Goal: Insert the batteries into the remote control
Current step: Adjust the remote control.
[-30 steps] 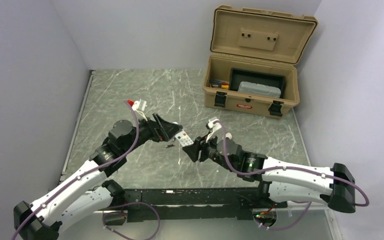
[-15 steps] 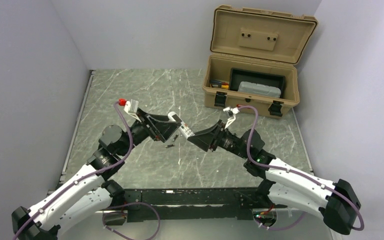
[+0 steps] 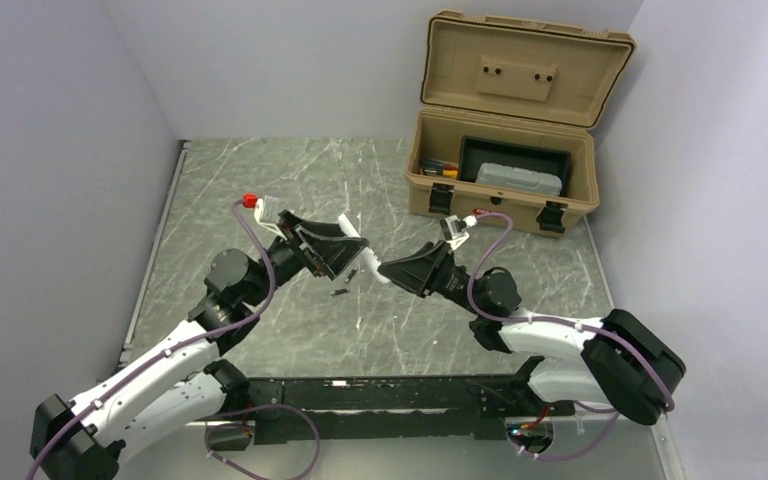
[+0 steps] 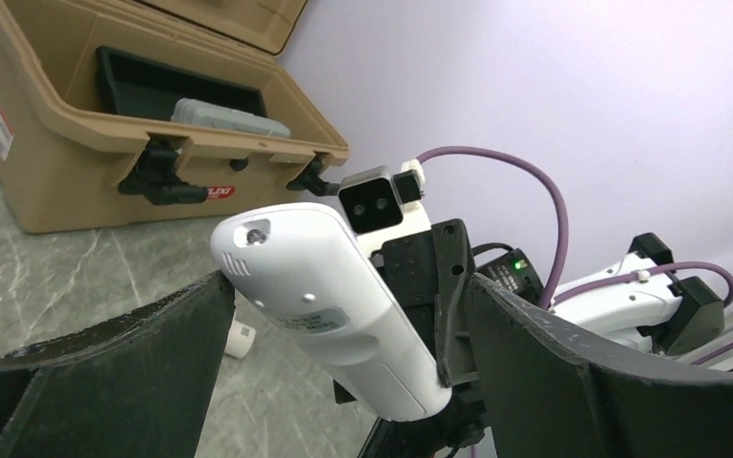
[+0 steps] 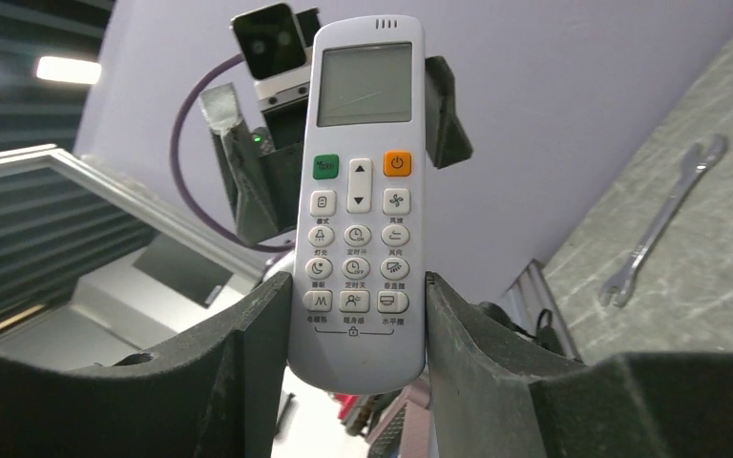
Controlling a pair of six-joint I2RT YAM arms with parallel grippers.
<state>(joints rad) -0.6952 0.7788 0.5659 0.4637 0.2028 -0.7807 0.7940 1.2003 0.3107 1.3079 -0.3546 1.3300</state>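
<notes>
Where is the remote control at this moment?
The remote control is clamped by its button end in the right tool, lifted mid-table between both arms, its other end between the open fingers of the left tool.

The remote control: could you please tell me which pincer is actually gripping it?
The right pincer, whose fingers clamp both edges of the remote control at its button end. The left pincer stands wide open around the other end.
</notes>
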